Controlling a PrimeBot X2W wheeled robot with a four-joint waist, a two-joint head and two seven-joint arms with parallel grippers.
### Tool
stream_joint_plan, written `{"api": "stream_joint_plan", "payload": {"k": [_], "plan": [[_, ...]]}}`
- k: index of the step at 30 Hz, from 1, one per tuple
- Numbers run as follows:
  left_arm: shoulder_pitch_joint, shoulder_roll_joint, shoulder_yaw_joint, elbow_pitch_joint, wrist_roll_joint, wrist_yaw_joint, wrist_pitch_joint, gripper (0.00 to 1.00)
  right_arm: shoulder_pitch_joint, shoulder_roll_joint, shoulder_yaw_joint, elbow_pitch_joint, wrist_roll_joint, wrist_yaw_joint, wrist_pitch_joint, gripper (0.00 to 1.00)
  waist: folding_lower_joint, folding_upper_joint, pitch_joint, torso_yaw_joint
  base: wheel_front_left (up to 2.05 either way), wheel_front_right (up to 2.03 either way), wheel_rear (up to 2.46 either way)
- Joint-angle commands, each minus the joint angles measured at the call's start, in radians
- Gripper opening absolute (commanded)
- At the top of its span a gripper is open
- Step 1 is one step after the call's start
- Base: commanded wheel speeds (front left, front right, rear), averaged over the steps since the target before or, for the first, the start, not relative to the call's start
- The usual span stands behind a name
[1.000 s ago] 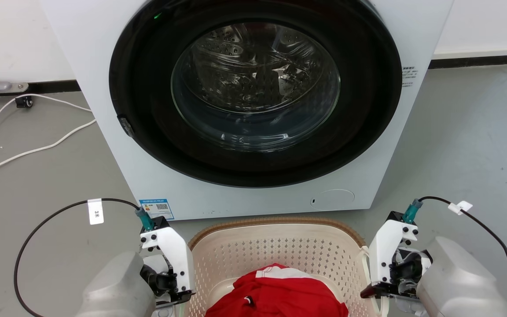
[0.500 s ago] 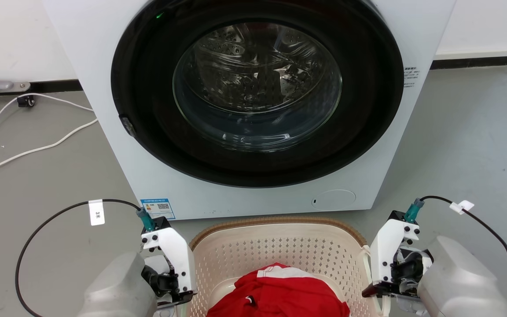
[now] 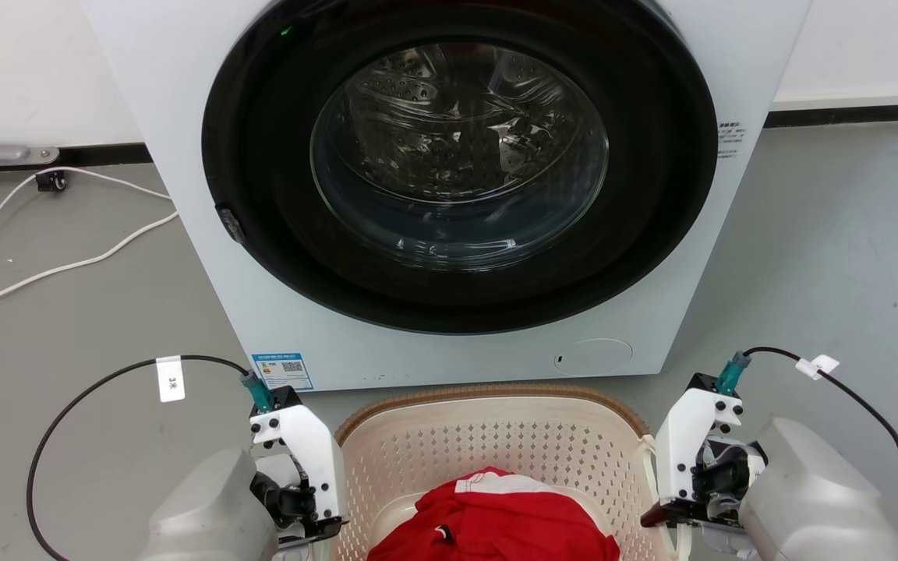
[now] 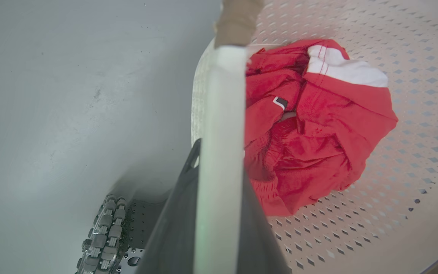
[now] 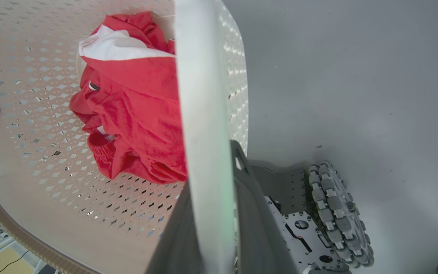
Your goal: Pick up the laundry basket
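The basket is just before the washer, between the 2 arms, with a red garment in it; I cannot tell if it touches the floor. The left claw is clamped on the left handle, and the right claw on the right handle. It should be light and fairly stiff, though the thin, smooth handles may flex or slip, so an even lift by both seems best.
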Motion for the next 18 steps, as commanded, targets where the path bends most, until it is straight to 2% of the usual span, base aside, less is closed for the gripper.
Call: {"api": "stream_joint_plan", "payload": {"k": [1,18], "plan": [[0.013,-0.019,0.001,-0.005,-0.011,-0.005,-0.007,0.00,0.006,0.024,-0.005,-0.008,0.020,0.011,0.005,0.00,0.0000,0.0000,0.000,0.000,0.00,0.00,0.00],[0.012,-0.023,-0.003,-0.004,-0.019,-0.006,-0.011,0.00,0.009,0.025,0.008,-0.008,0.035,0.011,0.001,0.00,0.0000,0.0000,-0.002,0.001,0.00,0.00,0.00]]}}
